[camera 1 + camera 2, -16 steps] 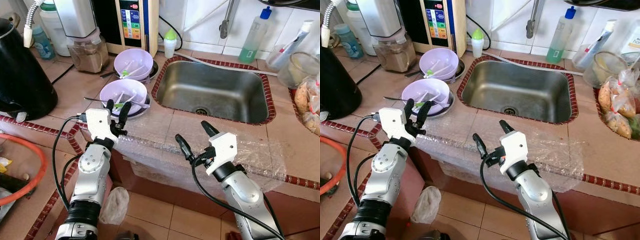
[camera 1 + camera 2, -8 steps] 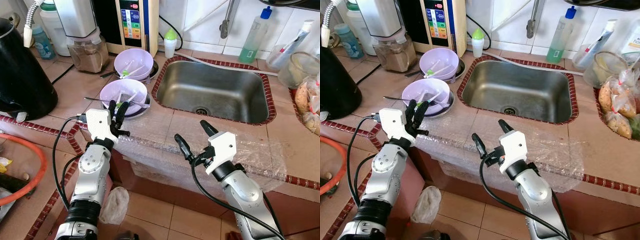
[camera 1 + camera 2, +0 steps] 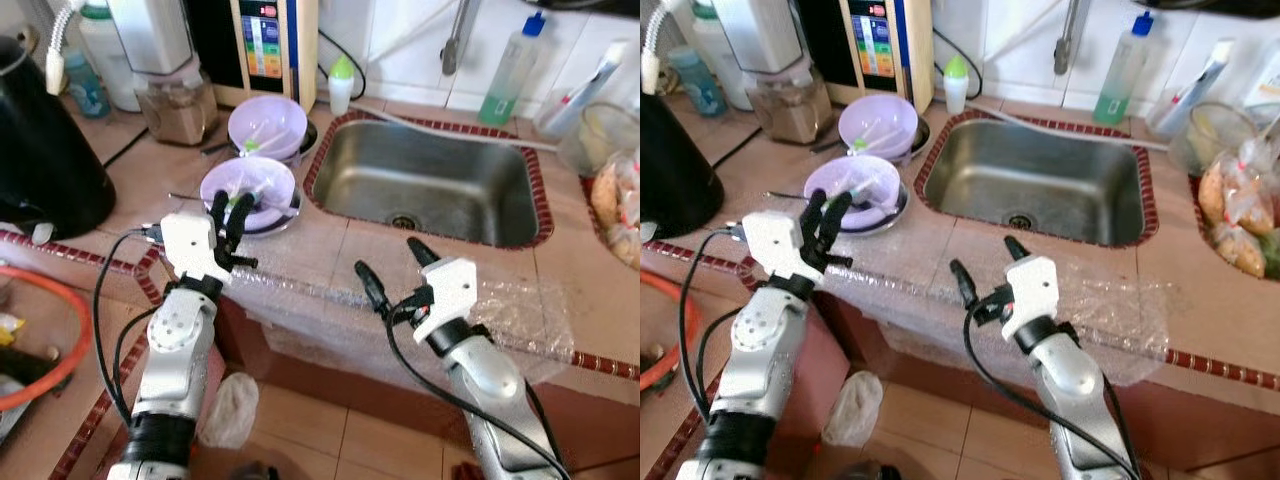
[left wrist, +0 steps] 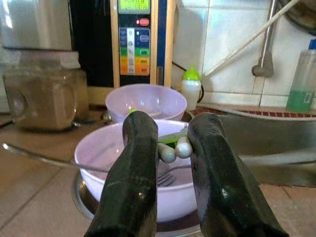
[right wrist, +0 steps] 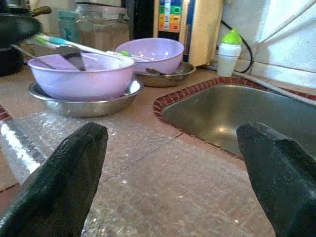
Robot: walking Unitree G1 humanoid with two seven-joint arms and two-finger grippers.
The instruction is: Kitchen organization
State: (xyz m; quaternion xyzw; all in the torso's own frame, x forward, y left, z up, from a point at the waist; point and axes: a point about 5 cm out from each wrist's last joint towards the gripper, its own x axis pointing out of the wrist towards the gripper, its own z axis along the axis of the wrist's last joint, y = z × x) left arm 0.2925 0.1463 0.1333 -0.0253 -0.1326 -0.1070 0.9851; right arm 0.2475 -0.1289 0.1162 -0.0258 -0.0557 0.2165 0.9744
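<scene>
tiled kitchen counter (image 3: 130,195), reddish-brown, with a raised brick-red lip along the front edge; a sheet of bubble wrap (image 3: 320,300) is draped over that edge.

far left: black kettle (image 3: 45,150), well clear of my working arm.

left claw (image 3: 230,208) is up at the counter edge, fingers pointing at the near purple bowl (image 3: 248,187), which sits on a steel plate (image 3: 285,212). fingers stand a narrow gap apart and grip the utensil handles. in the left wrist view the white and green utensil handles (image 4: 173,143) inside the bowl show right between the fingertips. my read: the bowl lies dead ahead of this claw, nearly at the rim, so the left arm is the one to use. a fork (image 3: 195,199) lies across the plate's left side, its long axis running side to side across my approach; it could catch a finger.

behind it, a second purple bowl (image 3: 266,126) on its own plate, close to the first. room between the two bowls is tight.

sink (image 3: 430,180) opens just right of the bowls, empty basin, free room to move things into.

right claw (image 3: 390,272) hovers over the bubble wrap before the sink, fingers spread wide, empty, farther from the bowls.
</scene>
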